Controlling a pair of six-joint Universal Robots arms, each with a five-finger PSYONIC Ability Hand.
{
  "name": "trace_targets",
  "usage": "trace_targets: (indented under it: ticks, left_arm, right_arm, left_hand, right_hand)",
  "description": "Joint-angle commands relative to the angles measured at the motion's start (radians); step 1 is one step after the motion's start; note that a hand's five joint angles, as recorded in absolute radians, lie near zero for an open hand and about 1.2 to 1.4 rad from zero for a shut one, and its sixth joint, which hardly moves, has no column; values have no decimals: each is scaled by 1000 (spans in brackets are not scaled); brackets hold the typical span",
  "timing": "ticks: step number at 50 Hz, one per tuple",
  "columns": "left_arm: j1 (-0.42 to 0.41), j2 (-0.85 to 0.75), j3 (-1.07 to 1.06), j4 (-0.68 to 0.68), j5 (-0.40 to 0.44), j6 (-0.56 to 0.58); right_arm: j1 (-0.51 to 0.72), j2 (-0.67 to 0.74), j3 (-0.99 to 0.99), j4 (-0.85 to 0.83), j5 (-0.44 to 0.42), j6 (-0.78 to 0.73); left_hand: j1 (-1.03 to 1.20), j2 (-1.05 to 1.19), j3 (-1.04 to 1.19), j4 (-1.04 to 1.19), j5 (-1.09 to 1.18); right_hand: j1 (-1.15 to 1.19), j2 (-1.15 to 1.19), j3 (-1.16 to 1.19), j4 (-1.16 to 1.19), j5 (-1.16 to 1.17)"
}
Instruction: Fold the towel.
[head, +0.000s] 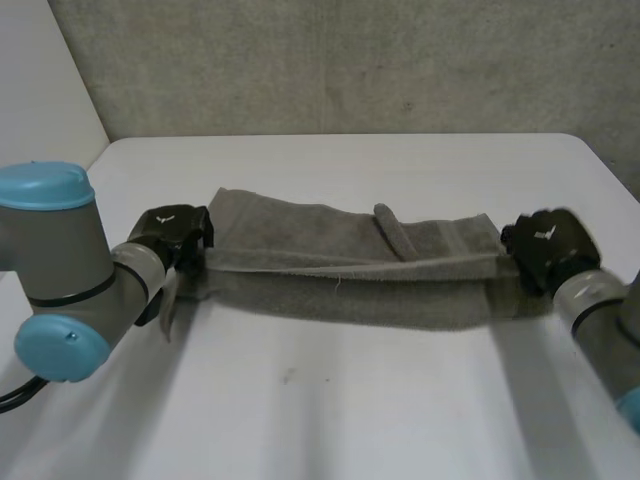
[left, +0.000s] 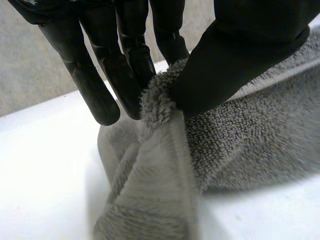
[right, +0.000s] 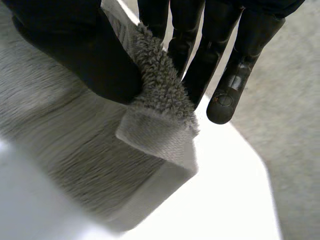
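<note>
Grey towel (head: 350, 265) drawn out in a long band across the white table (head: 330, 400), running from nine o'clock to three o'clock in the head view, one layer doubled over another along its length. At the nine o'clock end, the left hand (head: 175, 232) has the short edge: its wrist view shows the thumb pressing a tuft of terry against the straight fingers (left: 85, 80), a firm pinch on the corner, with the cloth falling away beneath to the table. Over at three o'clock, the right hand (head: 545, 240) matches it: thumb one side, fingers (right: 235, 65) the other, the hemmed corner clamped between them and poking out past the thumb. A small ridge of cloth stands on the upper layer, just toward one o'clock of the towel's middle. Left arm (head: 60, 260) sits at eight o'clock, right arm (head: 600, 310) at four
</note>
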Motion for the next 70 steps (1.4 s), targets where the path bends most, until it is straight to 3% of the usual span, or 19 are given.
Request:
trace_targets:
  ticks: [1,5,9,15,17,20,22,35,47,60,70]
  left_arm:
    - [7,108,-72,-209,2,20]
    - [7,150,-108,-271,4,43]
    - [7,180,-158,-268,5,63]
    - [4,180,-246,-131,5,66]
    - [1,176,-289,-67,5,66]
    - [1,173,-304,-41,5,66]
    - [3,173,-330,-9,4,69]
    - [6,242,-431,20,5,70]
    - [10,300,-525,91,4,87]
    - [107,276,-622,304,4,300]
    - [135,220,-617,338,8,317]
  right_arm:
    - [-34,-95,-178,421,-15,-47]
    - [-84,-100,-255,589,-32,-52]
    - [-94,-100,-275,593,-52,-50]
    - [-109,-98,-257,569,-84,-23]
    - [-109,-94,-246,558,-88,-10]
    - [-112,-91,-214,537,-96,14]
    - [-113,-89,-199,520,-104,24]
    - [-120,-51,-132,423,-122,31]
    - [-133,-31,-120,412,-124,31]
    - [-133,-23,-106,389,-122,31]
    - [-133,-14,-105,388,-122,31]
  left_hand:
    - [229,178,179,179,195]
    - [229,178,179,179,195]
    - [229,178,179,179,195]
    - [229,178,179,179,195]
    - [-129,-181,-179,-180,-163]
    - [-287,-338,-337,-337,-321]
    - [-544,-595,-594,-595,-578]
    - [-765,-816,-815,-816,-799]
    - [-809,-861,-859,-860,-843]
    - [-780,-832,-830,-831,-814]
    - [-745,-796,-795,-796,-779]
  right_hand:
    - [7,187,188,182,191]
    - [7,187,188,182,191]
    - [7,187,188,182,191]
    - [7,187,188,182,191]
    - [7,187,188,182,191]
    - [7,187,188,182,191]
    - [7,187,188,182,191]
    - [7,187,188,182,191]
    - [7,187,188,182,191]
    - [7,187,188,182,191]
    - [7,187,188,182,191]
